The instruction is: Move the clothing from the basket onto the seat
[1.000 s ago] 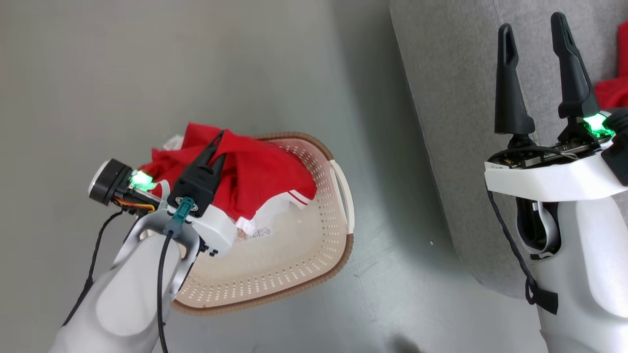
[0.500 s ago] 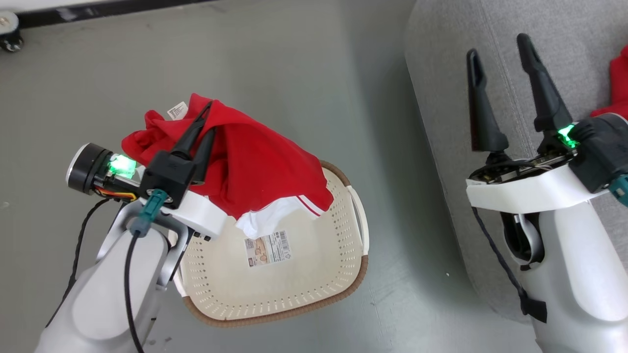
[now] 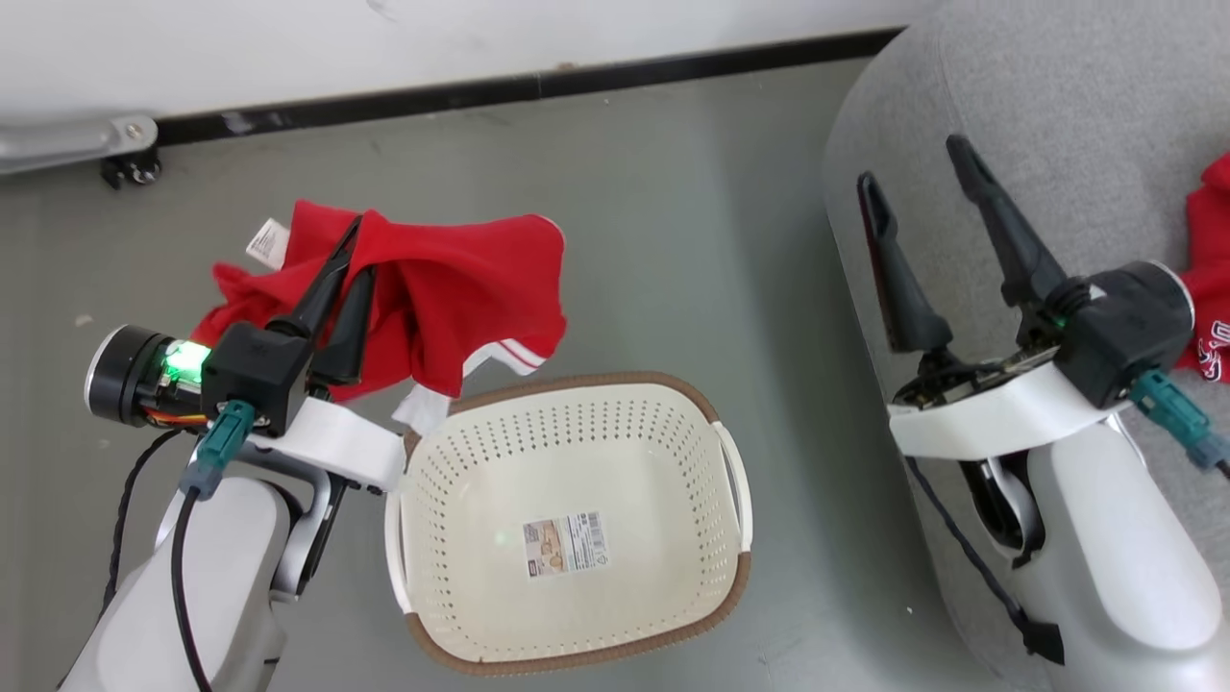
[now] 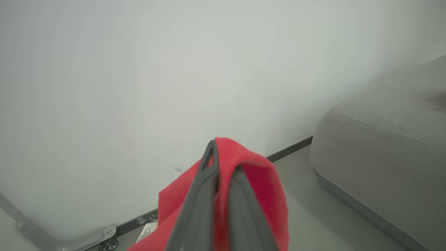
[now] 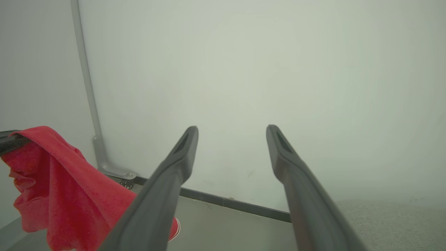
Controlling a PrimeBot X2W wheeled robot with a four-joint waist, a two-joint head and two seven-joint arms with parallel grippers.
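Head view: left gripper (image 3: 363, 247) is clamping shirt (image 3: 480, 279), basket (image 3: 577, 423) lying empty below jaws; nxt prob. swinging onto sofa (image 3: 1057, 96); right gripper (image 3: 910, 160) is gaping wide.

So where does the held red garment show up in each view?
Head: garment upper left, pinched in the left claw, up-left of the basket.
Left wrist: garment bottom centre, draped over the fingers.
Right wrist: garment lower left.
Shared landmark: dark baseboard under the wall.
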